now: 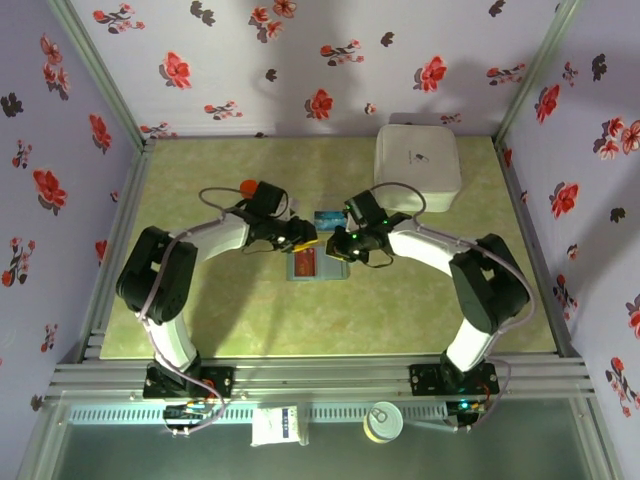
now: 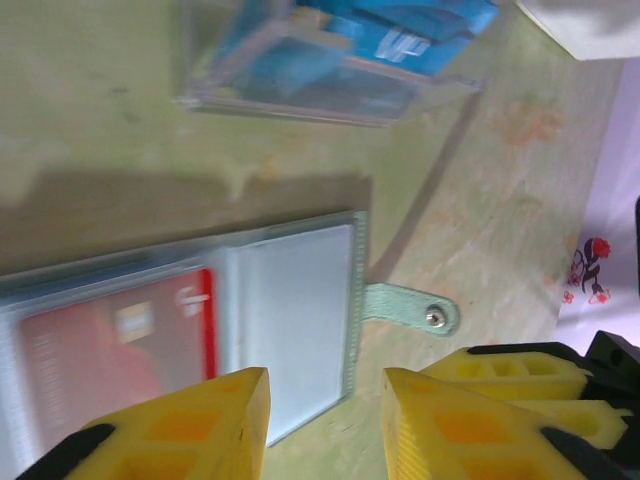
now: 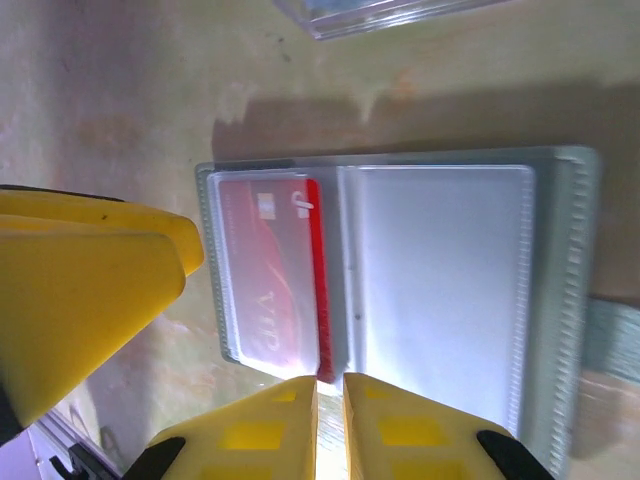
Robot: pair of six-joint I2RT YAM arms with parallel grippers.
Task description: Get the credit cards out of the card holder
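We see green mottled tabletop (image 1: 230, 320). Card holder (image 1: 317, 264) lies open and flat at centre, strap tab resting on surface. Just beyond it, not touching: clear square plastic piece (image 2: 330, 95), blue card (image 2: 400, 35) with it. White square box (image 1: 417, 165) sits in far right corner. We note small orange thing (image 1: 250, 186) left of centre, partly hidden, kind unclear.

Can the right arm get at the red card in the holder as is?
Probably yes. The right gripper, nearly shut, sits at the card holder's centre fold, right beside the red card's long edge, which looks bare of the sleeve; nothing lies between. The sleeve covers the rest, so only that edge looks grabbable.
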